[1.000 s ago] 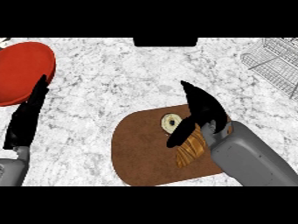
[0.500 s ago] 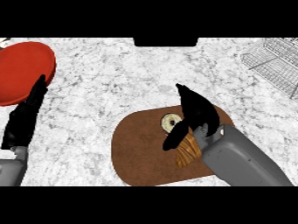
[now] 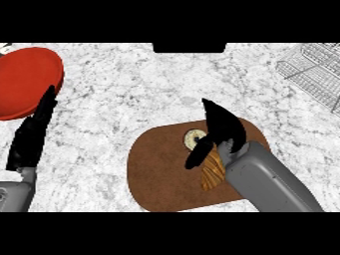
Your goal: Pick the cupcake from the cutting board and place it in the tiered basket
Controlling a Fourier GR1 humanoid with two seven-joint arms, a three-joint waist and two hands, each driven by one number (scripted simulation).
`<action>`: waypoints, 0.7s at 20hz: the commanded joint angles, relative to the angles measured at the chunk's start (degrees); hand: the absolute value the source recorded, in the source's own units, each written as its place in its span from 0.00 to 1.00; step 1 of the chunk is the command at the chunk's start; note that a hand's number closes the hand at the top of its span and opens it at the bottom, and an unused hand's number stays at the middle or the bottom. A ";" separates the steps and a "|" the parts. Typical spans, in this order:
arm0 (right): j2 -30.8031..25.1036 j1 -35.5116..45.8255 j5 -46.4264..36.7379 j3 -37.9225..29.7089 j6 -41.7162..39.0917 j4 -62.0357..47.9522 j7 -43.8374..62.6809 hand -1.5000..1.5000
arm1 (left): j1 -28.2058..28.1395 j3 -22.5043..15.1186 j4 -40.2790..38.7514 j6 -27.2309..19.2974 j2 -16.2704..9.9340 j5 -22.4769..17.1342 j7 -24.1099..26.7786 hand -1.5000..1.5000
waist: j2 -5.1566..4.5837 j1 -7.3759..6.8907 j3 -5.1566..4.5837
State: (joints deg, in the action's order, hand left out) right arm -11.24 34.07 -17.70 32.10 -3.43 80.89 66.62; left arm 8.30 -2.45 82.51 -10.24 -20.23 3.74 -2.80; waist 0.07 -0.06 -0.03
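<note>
Cupcake (image 3: 202,149) — lies on cutting board (image 3: 165,169), right hand (image 3: 220,132) still open, reaching towards it. Left hand (image 3: 33,137) rests straight-fingered. Tiered basket (image 3: 321,77) — well apart.

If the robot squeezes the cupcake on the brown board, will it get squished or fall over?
Probably squishy: the cupcake looks like soft cake with a pale top, so a hard pinch could dent it. It seems to stand upright on the cutting board, but it might tip. The right hand hides part of it, so its shape is uncertain.
</note>
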 commanded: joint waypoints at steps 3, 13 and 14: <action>3.87 -1.14 -2.69 -1.15 -0.91 -5.83 4.39 0.00 | -0.43 1.18 0.89 0.79 -0.50 0.73 -0.82 0.50 | -0.09 -0.26 0.02; 7.52 -0.70 -4.00 -6.78 -3.96 -12.24 -0.66 0.00 | 0.19 1.37 5.37 3.07 0.50 1.34 -5.49 0.50 | -0.03 -0.27 0.05; 9.50 0.23 -5.33 -7.00 -3.26 -11.77 1.48 0.00 | -0.43 0.40 2.56 0.94 3.28 3.17 -2.01 0.50 | -0.05 -0.13 0.03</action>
State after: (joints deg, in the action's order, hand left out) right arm -3.66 32.97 -22.28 27.32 -4.62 70.69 62.69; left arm 7.95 -1.35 84.42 -8.70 -18.72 5.53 -4.47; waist 0.02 -0.22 0.00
